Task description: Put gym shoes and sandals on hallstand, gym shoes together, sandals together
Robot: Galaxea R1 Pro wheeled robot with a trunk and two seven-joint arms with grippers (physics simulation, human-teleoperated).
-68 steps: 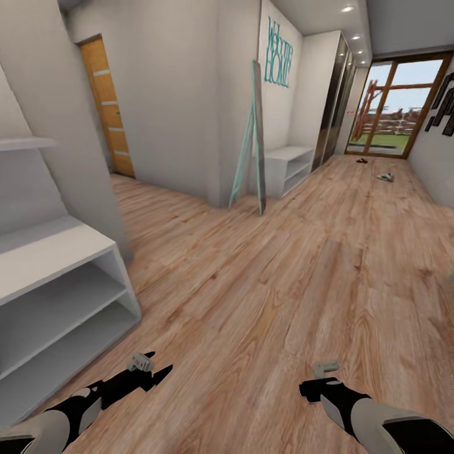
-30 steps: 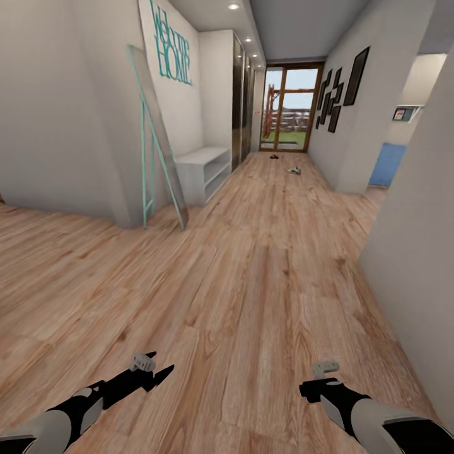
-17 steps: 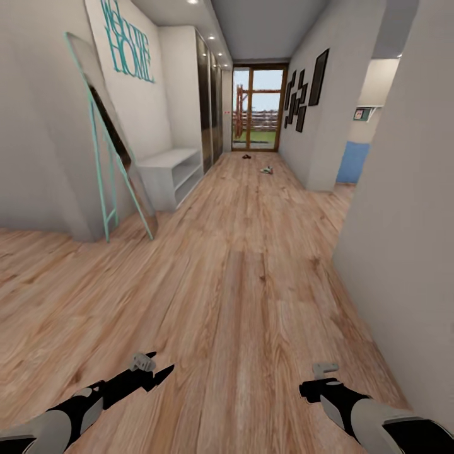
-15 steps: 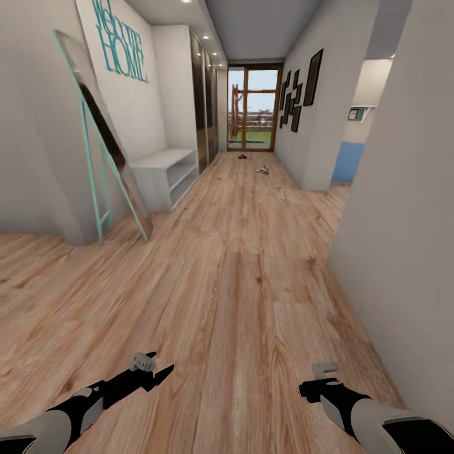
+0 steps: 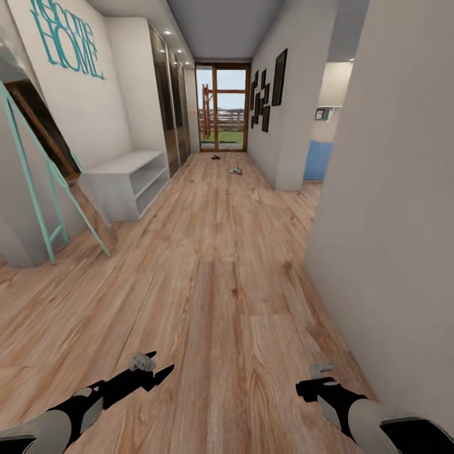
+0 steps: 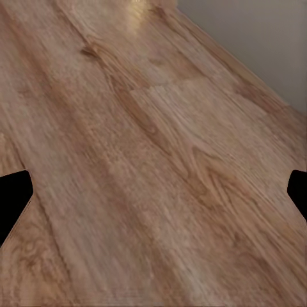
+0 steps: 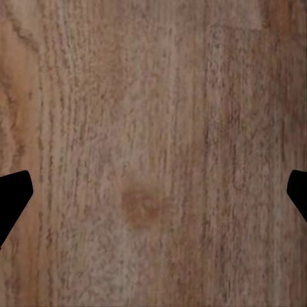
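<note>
Ahead, your 2 black grippers, left [image 5: 154, 371] and right [image 5: 309, 384], hang spread wide and empty over the light brown wood-plank corridor floor [image 5: 227, 265].

Gym shoes [image 5: 236, 170], sandals [image 5: 215, 157] far down corridor floor [image 5: 214, 277].

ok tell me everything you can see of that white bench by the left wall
The white bench is a low, wide, pale grey-white unit standing on the wood floor against the left wall, beyond the leaning teal-framed mirror. It has a flat top and an open front with one shelf between top and base. No tall back panel or upper shelf shows above it. Its top and compartments look empty, though their depths are partly hidden. Nothing visibly touches it but floor and wall.
</note>
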